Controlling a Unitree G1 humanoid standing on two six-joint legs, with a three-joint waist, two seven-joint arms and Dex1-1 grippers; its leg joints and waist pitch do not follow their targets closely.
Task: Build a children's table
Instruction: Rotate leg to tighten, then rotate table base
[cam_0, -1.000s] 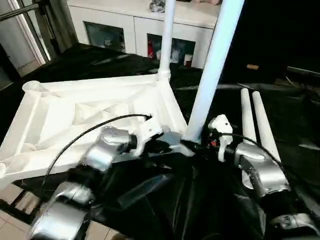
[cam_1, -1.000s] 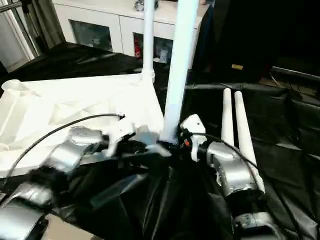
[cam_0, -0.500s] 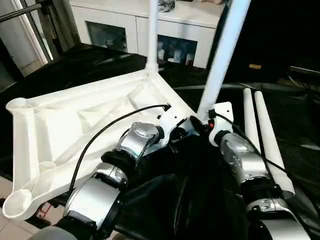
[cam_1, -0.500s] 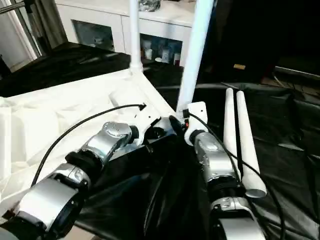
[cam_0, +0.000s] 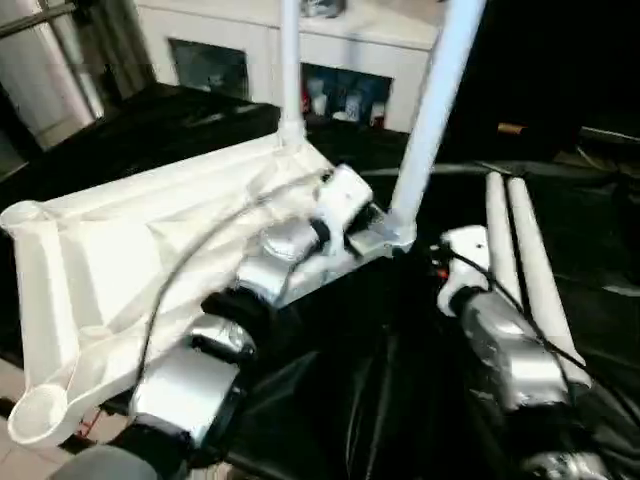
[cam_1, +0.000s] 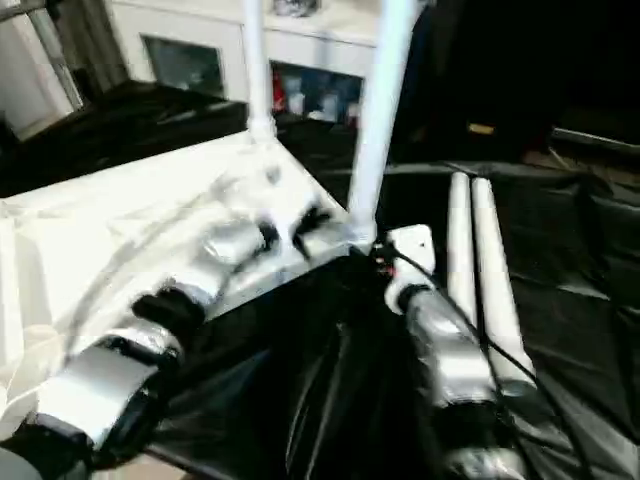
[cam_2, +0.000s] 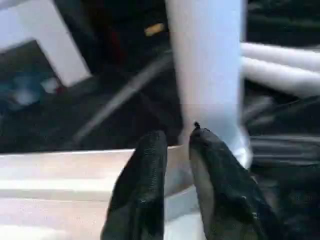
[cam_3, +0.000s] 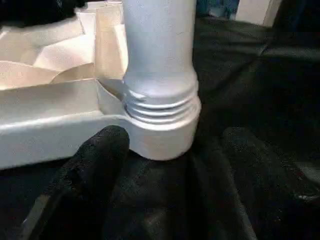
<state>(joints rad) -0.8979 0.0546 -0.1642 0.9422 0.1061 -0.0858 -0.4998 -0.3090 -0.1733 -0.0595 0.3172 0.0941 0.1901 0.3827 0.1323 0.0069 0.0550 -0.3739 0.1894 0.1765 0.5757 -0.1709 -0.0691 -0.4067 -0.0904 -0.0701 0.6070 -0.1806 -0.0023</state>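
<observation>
The children's table lies upside down on the black cloth, its white ribbed tabletop (cam_0: 120, 230) facing up. One leg (cam_0: 290, 70) stands in the far corner socket. A second leg (cam_0: 435, 110) stands in the near right socket (cam_3: 160, 135), with a few threads showing above the socket's rim. Two loose legs (cam_0: 497, 240) lie side by side to the right. My left gripper (cam_2: 177, 136) is moving above the tabletop's rim just beside that second leg, fingers a little apart. My right gripper (cam_3: 175, 132) is open, one finger (cam_3: 100, 160) on each side of the socket.
A white cabinet (cam_0: 240, 60) with glass doors stands behind the work table. Black cloth (cam_0: 400, 400) covers the table, bunched into folds in front of me. The tabletop's left corner (cam_0: 35, 415) overhangs the table's front edge above the tiled floor.
My left gripper's fingers have parted slightly and the arm has reached further up toward the corner socket. My right arm has drawn back a little from the leg's base.
</observation>
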